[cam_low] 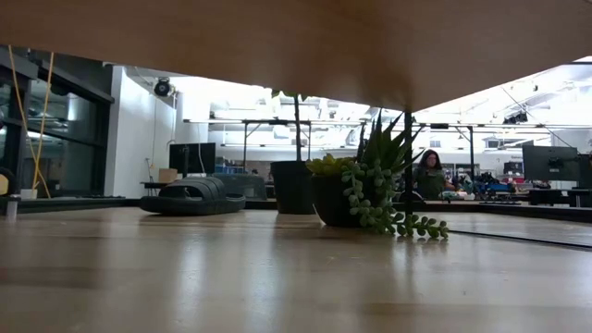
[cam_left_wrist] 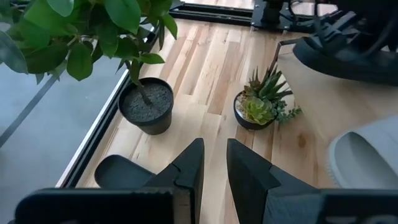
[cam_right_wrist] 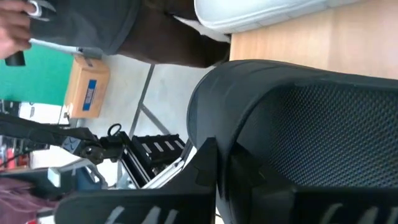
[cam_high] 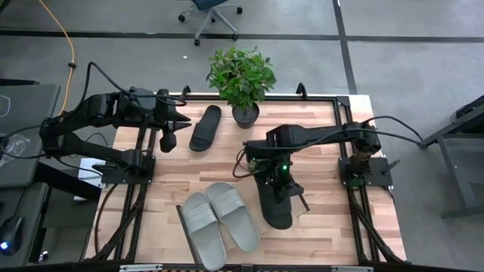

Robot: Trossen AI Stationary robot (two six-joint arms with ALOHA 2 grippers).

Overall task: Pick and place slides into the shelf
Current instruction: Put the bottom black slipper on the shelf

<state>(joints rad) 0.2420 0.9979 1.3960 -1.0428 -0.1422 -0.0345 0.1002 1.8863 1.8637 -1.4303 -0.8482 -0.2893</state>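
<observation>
Right pincer (cam_high: 281, 183): shut tight on the strap of a black slide (cam_high: 275, 202), down over the counter (cam_high: 333, 219) toward its front right; in its own wrist view the fingers (cam_right_wrist: 205, 168) pinch the slide's edge.
Left pincer (cam_high: 168, 140): hovering at the counter's rear left corner, fingers (cam_left_wrist: 193, 165) only a narrow gap apart, holding nothing.
Second black slide (cam_high: 205, 127): flat on the counter just beside the left pincer, near the tall potted plant (cam_high: 242, 79).
Grey slides (cam_high: 219, 221): a pair side by side, touching, on the shelf (cam_high: 181, 215) at the counter's front, left of the held black one.
Small succulent pot (cam_left_wrist: 256, 110): on the counter between the tall plant and the right arm.
</observation>
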